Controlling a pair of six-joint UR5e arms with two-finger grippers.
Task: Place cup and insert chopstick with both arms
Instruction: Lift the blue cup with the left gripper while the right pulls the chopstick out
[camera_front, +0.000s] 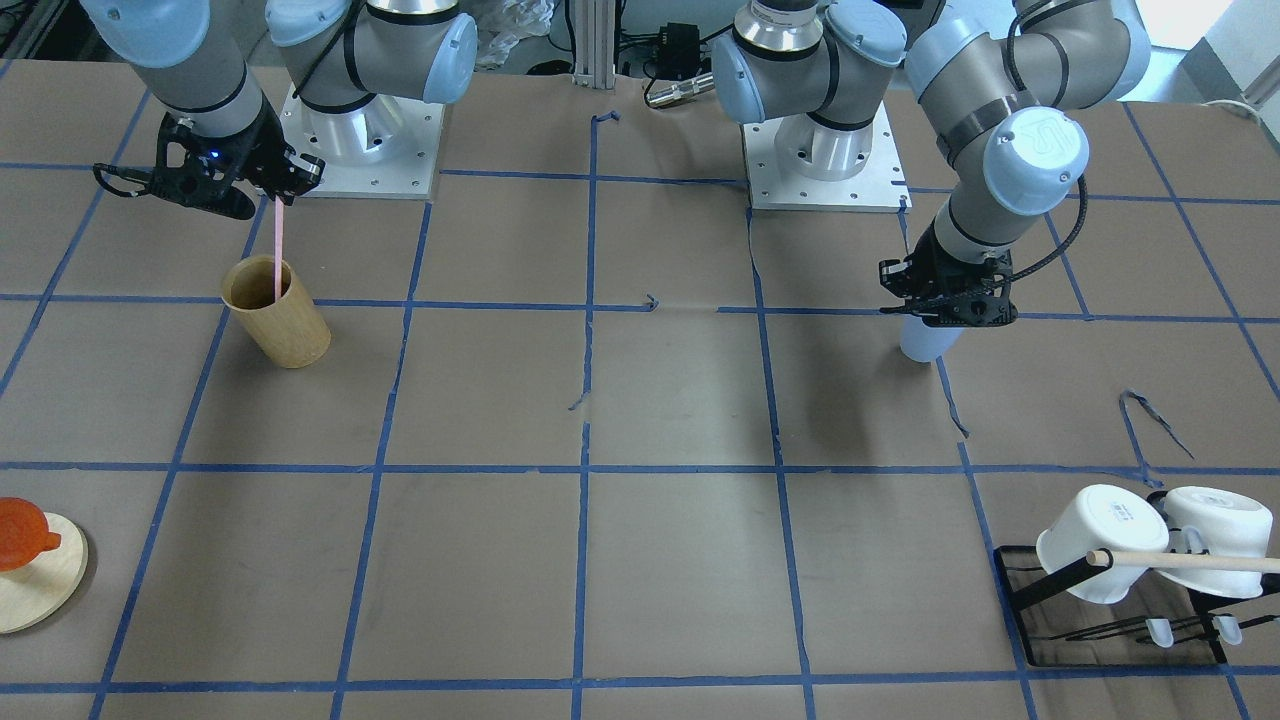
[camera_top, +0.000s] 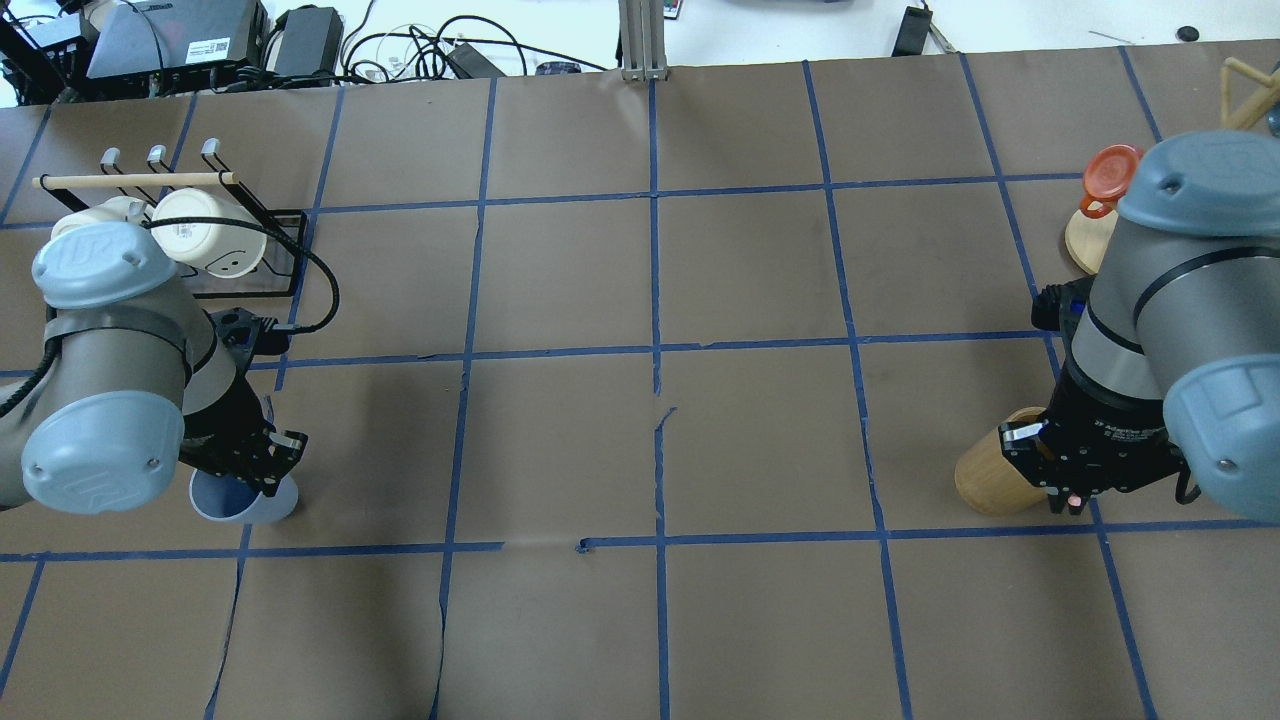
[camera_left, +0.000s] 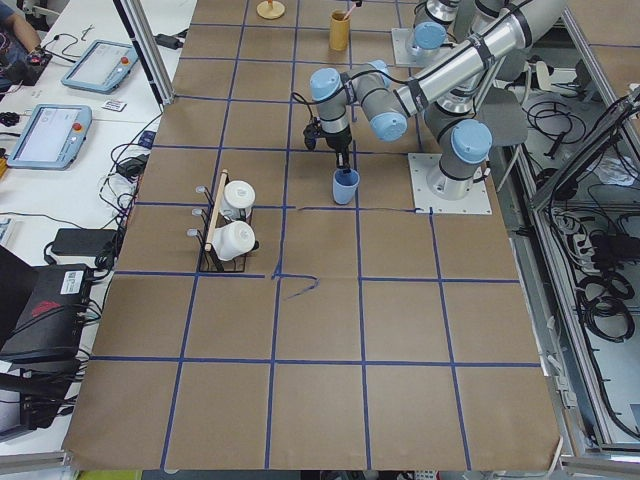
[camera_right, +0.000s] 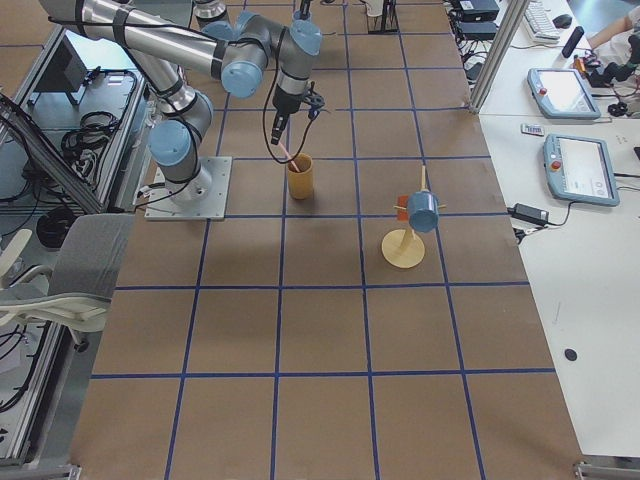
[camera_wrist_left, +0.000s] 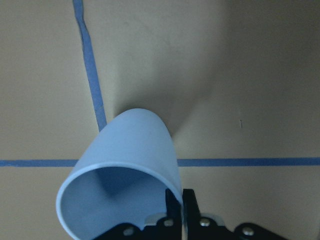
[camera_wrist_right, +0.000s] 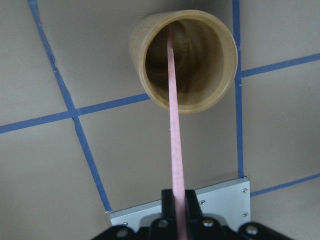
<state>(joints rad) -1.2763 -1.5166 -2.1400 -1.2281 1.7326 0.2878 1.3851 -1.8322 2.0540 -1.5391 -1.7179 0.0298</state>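
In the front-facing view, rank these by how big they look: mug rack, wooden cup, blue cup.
1. mug rack, nearest the camera
2. wooden cup
3. blue cup, unsure: the left gripper hides most of it

Six cameras, one table (camera_top: 750, 270)
Overhead and front-facing look down from opposite long edges; side views from both ends; wrist cameras close above

1. The desk's (camera_top: 650, 450) wide middle, between the blue cup (camera_top: 250, 508) and the wooden holder (camera_top: 985, 478), lay open.
2. The mug rack (camera_top: 130, 181) blocked the far corner on the robot's left.
3. The round stand (camera_top: 1085, 250) blocked the far right side, and the pink chopstick (camera_wrist_right: 172, 125) ran down into the holder's mouth.
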